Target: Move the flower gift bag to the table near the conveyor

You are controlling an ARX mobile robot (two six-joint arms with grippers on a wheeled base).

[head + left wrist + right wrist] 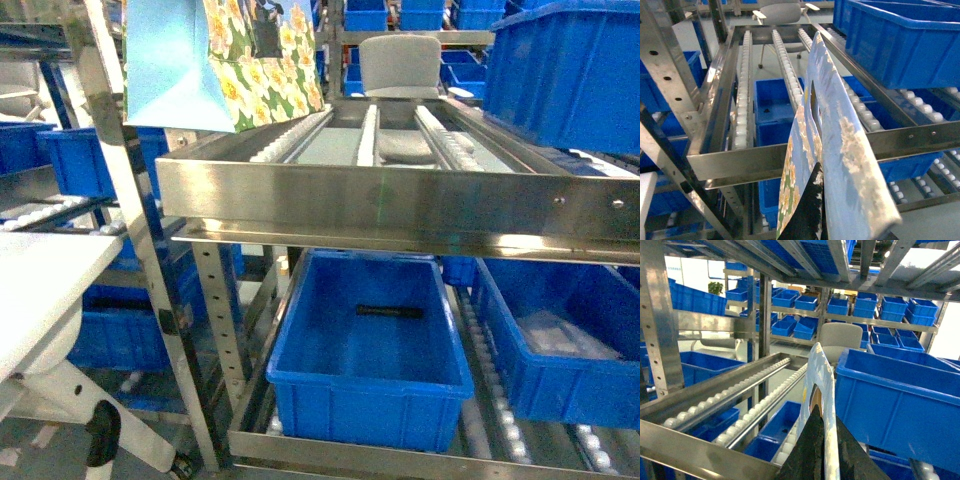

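From the head camera, the flower gift bag point(222, 62) hangs in the air at the upper left, its light-blue side and daffodil face above the front-left corner of the conveyor point(400, 195); a dark gripper finger shows there. A white table point(45, 285) edge sits low on the left, well apart from the bag. A blue bin point(365, 350) with a small black object inside rests on the lower tier.

The left wrist view looks along the bag's top edge: a dark finger point(810, 212) of the left gripper point(815, 215) is pressed against the paper, clamped on the bag. The right wrist view shows the right gripper point(822, 450) pinching a thin pale bag edge point(822, 385) beside a large blue bin point(895, 405).
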